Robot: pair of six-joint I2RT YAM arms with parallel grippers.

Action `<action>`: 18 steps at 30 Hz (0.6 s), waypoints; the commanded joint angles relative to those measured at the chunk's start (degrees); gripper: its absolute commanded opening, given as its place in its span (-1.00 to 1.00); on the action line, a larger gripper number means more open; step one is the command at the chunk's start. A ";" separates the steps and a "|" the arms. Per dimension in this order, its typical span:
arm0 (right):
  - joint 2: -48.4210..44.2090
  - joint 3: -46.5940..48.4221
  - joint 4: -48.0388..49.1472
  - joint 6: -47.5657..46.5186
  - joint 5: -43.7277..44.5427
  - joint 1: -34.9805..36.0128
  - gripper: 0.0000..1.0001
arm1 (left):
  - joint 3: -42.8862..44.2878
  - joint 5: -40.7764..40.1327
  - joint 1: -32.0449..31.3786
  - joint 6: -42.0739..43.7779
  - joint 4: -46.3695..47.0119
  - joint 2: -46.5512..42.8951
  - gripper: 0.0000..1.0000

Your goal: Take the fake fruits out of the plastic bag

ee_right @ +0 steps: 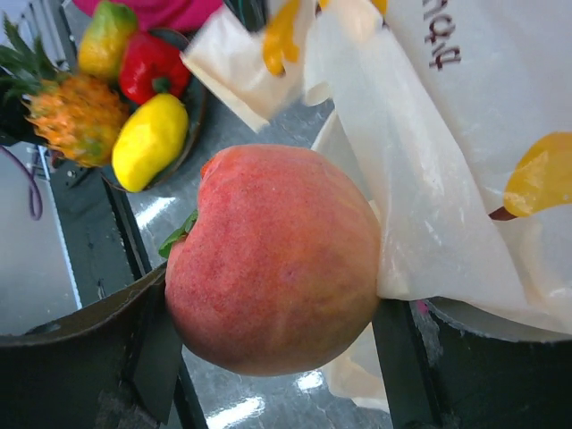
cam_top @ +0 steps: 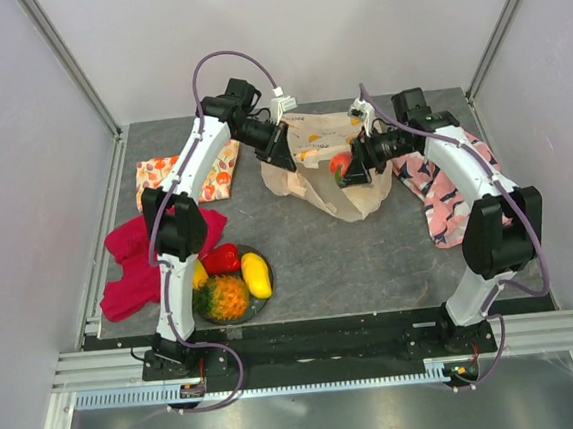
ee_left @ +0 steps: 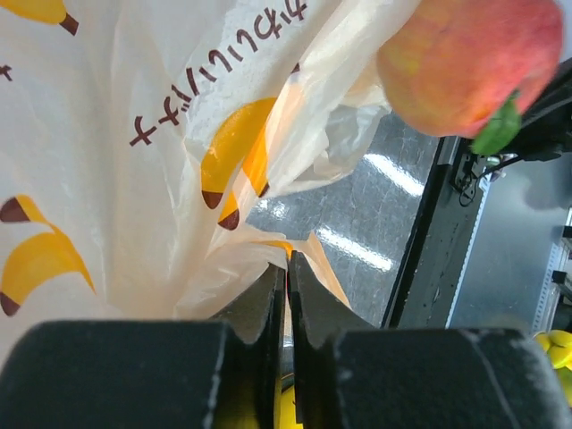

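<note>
Pink-red fruit sits clamped in your right hand at the plastic bag mouth. Your left hand pinches the bag's edge, likely to hold it steady and open. Pineapple, pepper and mangoes already lie in the dish on the worktop.

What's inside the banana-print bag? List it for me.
Only the pink-red fruit shows, at the bag's edge, gripped by the right end effector. The crinkled plastic hides the interior; anything deeper cannot be seen.

Crinkly cream banana-printed plastic bag lies at 12 o'clock; dark round plate holding 4 glossy plastic fruits, at 7 o'clock.
</note>
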 commanded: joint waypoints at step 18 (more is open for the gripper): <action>-6.98 2.45 8.02 3.83 10.53 -1.30 0.34 | 1.26 -4.75 0.84 -0.29 0.05 -22.51 0.97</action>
